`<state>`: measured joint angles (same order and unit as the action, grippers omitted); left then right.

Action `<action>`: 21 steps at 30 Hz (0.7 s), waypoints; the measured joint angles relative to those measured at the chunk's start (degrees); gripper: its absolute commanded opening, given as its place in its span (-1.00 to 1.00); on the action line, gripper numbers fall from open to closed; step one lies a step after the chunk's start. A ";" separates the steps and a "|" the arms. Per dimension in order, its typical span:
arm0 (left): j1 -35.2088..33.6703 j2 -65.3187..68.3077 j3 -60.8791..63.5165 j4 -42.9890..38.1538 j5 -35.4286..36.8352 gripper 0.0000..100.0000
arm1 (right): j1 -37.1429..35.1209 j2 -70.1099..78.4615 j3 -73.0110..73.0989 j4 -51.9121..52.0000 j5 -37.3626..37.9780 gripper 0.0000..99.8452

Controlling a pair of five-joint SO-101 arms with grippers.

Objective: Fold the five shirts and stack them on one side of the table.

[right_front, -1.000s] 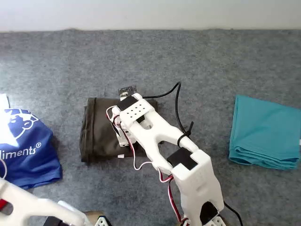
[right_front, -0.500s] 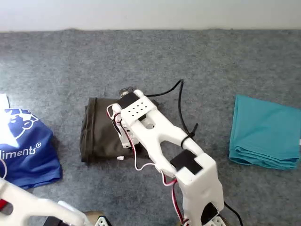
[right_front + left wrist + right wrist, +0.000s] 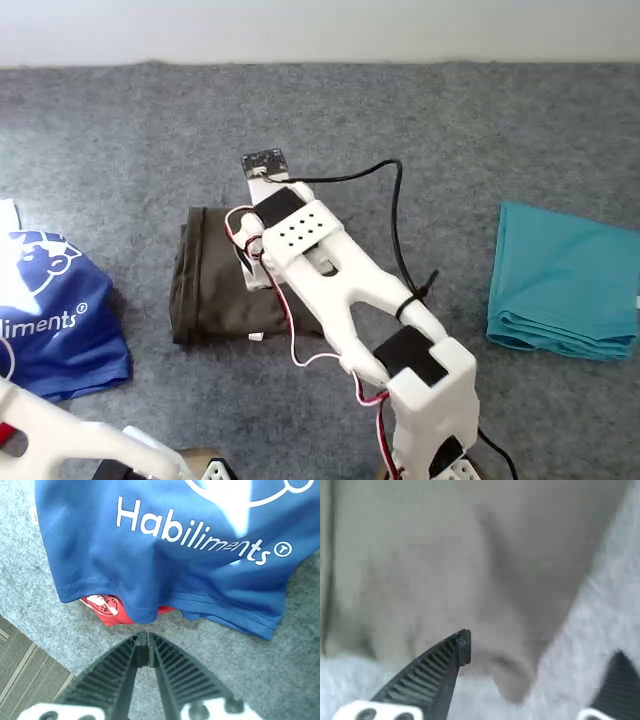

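A folded dark olive shirt point(image 3: 205, 290) lies at the table's middle left, and the right arm point(image 3: 330, 280) stretches over its right half. My right gripper point(image 3: 540, 652) is open just above the olive shirt point(image 3: 470, 555), near a folded edge. A blue printed shirt point(image 3: 50, 310) lies at the left edge over something red point(image 3: 105, 607). My left gripper point(image 3: 148, 650) is shut with nothing in it, a little short of the blue shirt's hem point(image 3: 145, 612). A folded teal shirt point(image 3: 560, 290) rests at the right.
The grey carpeted table point(image 3: 450, 150) runs back to a white wall. A strip of wood floor point(image 3: 20, 680) shows past the table's edge in the left wrist view. Part of the left arm's white base point(image 3: 70, 445) sits at the near left corner.
The right arm has pushed farther back over the olive shirt; its wrist camera board now lies beyond the shirt's far edge. The shirts have not moved.
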<state>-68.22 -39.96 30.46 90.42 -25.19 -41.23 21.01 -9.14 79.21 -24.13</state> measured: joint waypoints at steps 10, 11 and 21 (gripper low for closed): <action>0.00 0.00 0.00 0.00 0.00 -0.97 | 0.00 10.64 -0.09 -7.56 -2.46 -0.13; 0.00 0.00 0.00 0.00 0.00 -0.97 | 0.35 11.16 -0.26 -7.56 -2.55 -0.19; 0.00 0.00 0.00 0.00 0.00 -0.97 | 2.99 15.38 -6.33 -1.93 3.08 -0.94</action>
<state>-68.22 -39.96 30.46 90.42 -25.19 -38.24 36.40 -15.47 77.27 -21.05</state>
